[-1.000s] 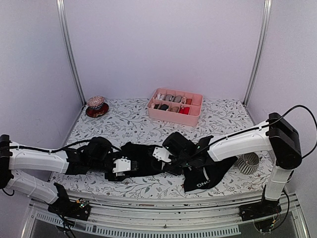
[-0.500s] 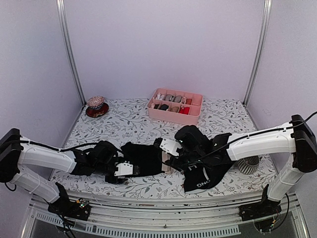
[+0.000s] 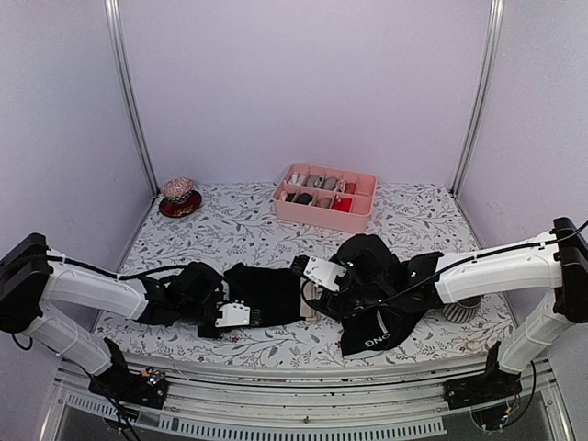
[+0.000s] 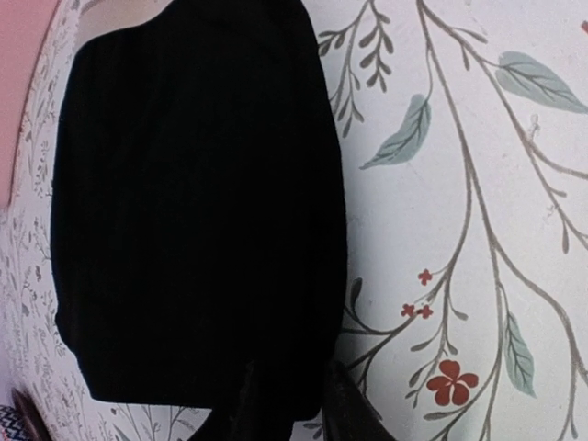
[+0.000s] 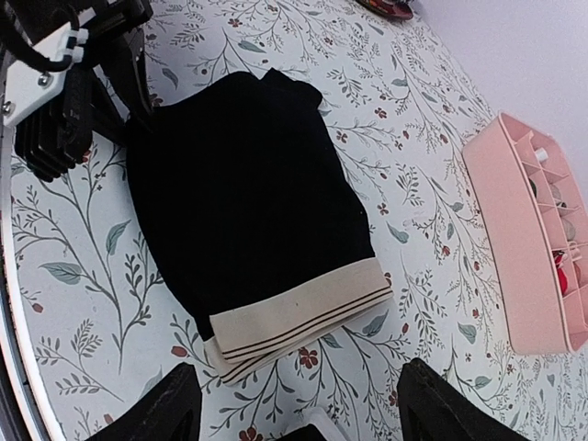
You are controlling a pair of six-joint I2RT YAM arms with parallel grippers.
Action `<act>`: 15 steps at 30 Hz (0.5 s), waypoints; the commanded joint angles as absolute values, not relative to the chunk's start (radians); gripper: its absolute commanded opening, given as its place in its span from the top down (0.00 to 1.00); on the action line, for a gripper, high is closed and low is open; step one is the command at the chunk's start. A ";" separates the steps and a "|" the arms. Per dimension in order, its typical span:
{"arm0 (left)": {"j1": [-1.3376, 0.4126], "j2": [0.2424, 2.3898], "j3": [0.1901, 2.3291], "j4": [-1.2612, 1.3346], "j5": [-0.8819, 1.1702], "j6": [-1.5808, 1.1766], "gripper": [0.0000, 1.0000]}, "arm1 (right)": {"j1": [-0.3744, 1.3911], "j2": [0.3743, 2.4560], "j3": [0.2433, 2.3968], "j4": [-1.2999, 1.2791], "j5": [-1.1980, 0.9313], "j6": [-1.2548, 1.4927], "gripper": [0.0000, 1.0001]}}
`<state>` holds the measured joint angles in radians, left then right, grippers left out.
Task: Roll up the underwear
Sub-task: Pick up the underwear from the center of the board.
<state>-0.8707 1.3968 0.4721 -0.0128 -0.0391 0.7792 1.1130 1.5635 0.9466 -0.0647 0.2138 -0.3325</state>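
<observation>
The beige-banded briefs [image 5: 248, 202] lie folded flat on the counter [image 3: 230, 230] in front of the pink tray [image 3: 322, 215], the left claw [image 4: 292, 413] closing on their hem, seemingly to start the roll, and the right claw [image 5: 301, 404] released above the waistband.

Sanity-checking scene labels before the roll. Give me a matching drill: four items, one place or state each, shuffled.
Items:
1 beige-band briefs
2 lettered briefs
3 pink tray
4 right gripper

Places or states:
A farthest back
B open, holding nothing
C spread flat in the middle
D bunched up at near right

Pairs: 1-C, 2-D, 3-A, 4-B
</observation>
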 commanded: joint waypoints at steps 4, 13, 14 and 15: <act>-0.876 1.406 0.485 -0.069 -0.036 0.780 0.92 | 1.144 1.544 0.871 0.078 0.228 -0.425 0.21; -0.844 1.353 0.555 -0.106 0.019 0.784 0.99 | 1.189 1.586 0.773 0.235 0.210 -0.615 0.19; -0.836 1.344 0.562 -0.112 0.030 0.786 0.99 | 1.195 1.594 0.771 0.244 0.216 -0.630 0.19; -0.827 1.335 0.568 -0.118 0.044 0.789 0.99 | 1.201 1.603 0.769 0.251 0.221 -0.638 0.19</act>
